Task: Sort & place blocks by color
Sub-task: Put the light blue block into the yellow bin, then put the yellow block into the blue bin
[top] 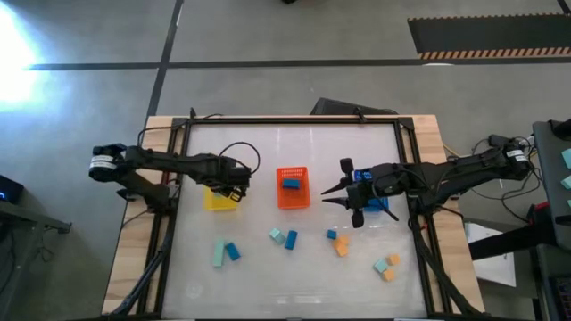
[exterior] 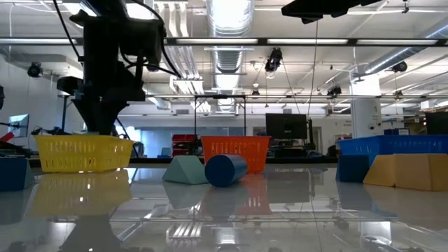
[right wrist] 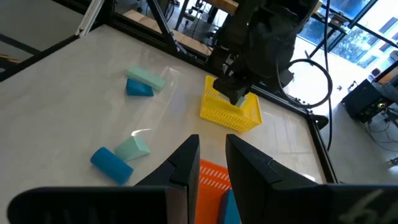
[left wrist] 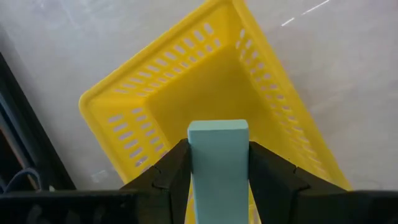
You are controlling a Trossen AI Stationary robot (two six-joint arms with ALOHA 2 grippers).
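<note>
My left gripper (top: 235,185) is shut on a pale teal block (left wrist: 217,163) above the yellow basket (top: 217,201), which stands on the table. The right wrist view also shows the left gripper over that basket (right wrist: 231,113). My right gripper (top: 332,195) is nearly shut and empty, to the right of the orange basket (top: 292,194), which holds a blue block (top: 291,184). Several teal, blue and orange blocks lie on the near half of the table. My left gripper pinches the pale teal block by its two long sides (left wrist: 194,168) between its two fingers (left wrist: 171,174). The fingers point down at the basket and lie along the block. The block's free end (left wrist: 217,127) sticks out past the fingertips, clear of the basket.
A blue basket (top: 378,204) stands under my right arm. More blocks lie near the front right (top: 386,266). In the low view a teal block (exterior: 183,170) and a blue cylinder (exterior: 225,170) lie before the orange basket (exterior: 236,152). A dark frame (top: 294,120) borders the table.
</note>
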